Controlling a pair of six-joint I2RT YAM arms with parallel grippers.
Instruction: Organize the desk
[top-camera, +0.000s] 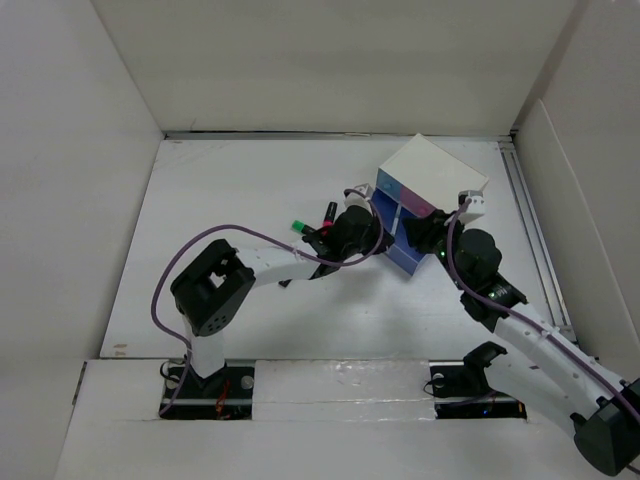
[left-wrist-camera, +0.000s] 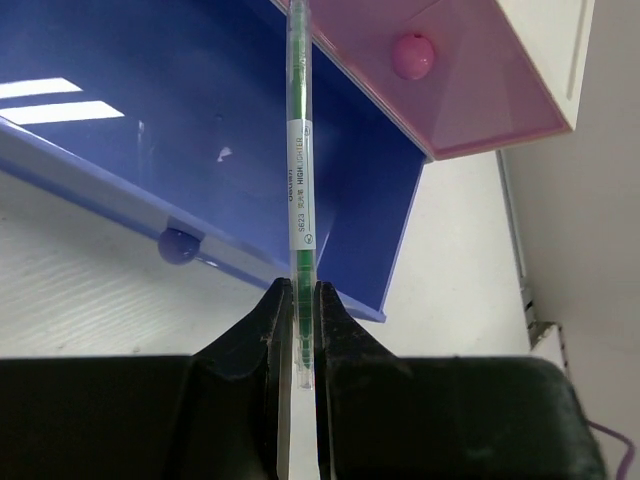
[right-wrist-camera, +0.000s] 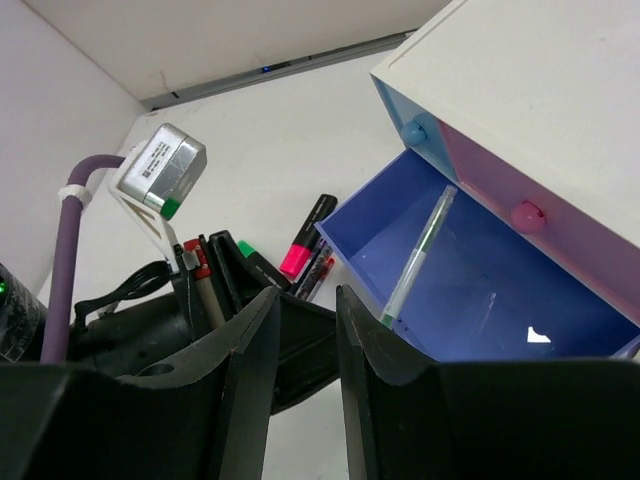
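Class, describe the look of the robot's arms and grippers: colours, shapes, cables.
The left arm and right arm have white links, black joint housings and a purple cable each. The left gripper and right gripper have two black tapered fingers.

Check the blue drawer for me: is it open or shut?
Open. The blue drawer stands pulled out of the white box, its inside showing, and the left end effector holds a green highlighter over it.

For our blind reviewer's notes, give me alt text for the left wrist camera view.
The left gripper, shut on a green highlighter, points it into the open blue drawer. A pink drawer with a round knob is beside it.
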